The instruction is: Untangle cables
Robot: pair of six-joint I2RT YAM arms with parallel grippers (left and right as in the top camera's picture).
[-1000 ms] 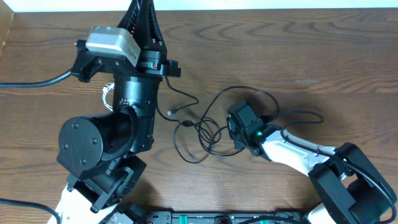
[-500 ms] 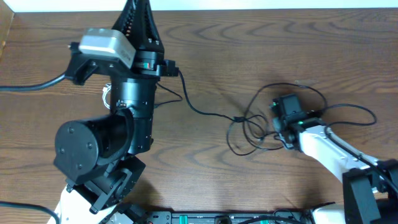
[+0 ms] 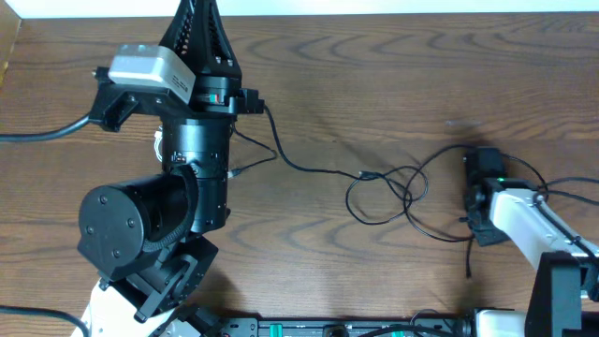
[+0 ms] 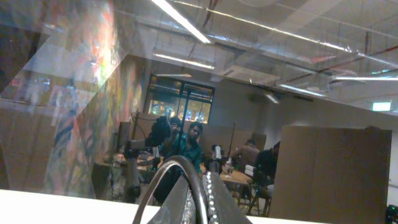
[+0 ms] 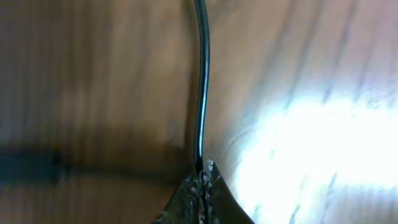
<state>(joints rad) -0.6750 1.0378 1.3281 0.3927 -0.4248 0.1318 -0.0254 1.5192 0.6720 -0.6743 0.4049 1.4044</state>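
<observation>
The black cable runs from beside my raised left arm across the wooden table to a loose tangle of loops, then on to my right gripper. A loose tail lies near the right arm. In the right wrist view the gripper is shut on the black cable just above the table. My left gripper points out into the room, shut on a black cable that arcs over its fingers. Only a scrap of the white cable shows beside the left arm.
The bulky left arm covers the table's left side and hides what lies beneath it. A thick black robot wire crosses the far left. The table's back edge runs along the top.
My right gripper has travelled far to the right with the black cable, dragging the tangle rightward and stretching the line from the left arm. The left arm shifted slightly left.
</observation>
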